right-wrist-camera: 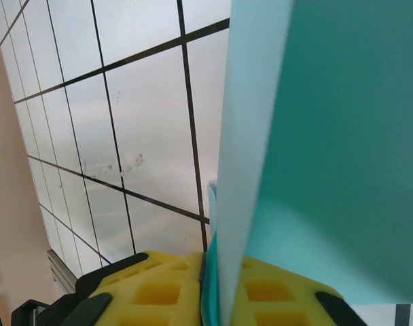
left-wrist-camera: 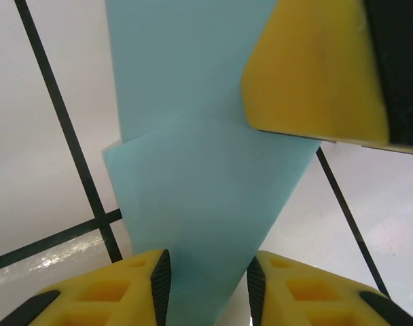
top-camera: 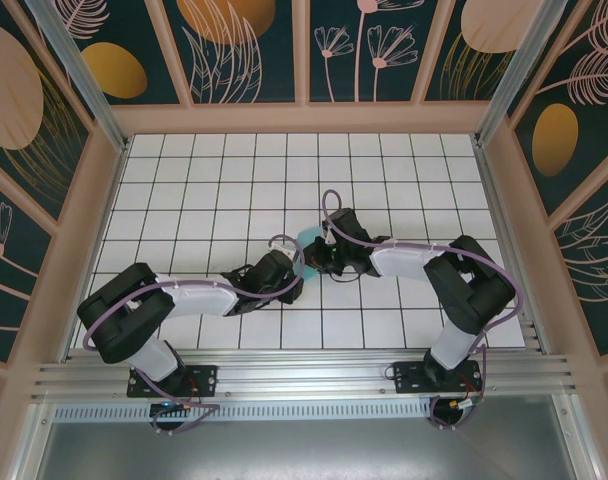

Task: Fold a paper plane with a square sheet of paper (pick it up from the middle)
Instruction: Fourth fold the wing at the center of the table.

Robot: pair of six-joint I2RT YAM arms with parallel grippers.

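Two claws meet at a part-folded sheet of paper [top-camera: 309, 238] in the middle of the worktop [top-camera: 234, 180].
Top: left claw [top-camera: 287, 272] and right claw [top-camera: 321, 258] flank the turquoise sheet. Left wrist: the paper [left-wrist-camera: 200, 190] runs between part-spread jaws; whether they grip it is unclear. Right wrist: jaws pinch a folded edge [right-wrist-camera: 223, 204]. Light, limp and easily creased, I judge; hold near the folds.

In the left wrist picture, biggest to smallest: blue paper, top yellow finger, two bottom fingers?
1. blue paper
2. top yellow finger
3. two bottom fingers, which look alike; closeness to the camera may fool you.
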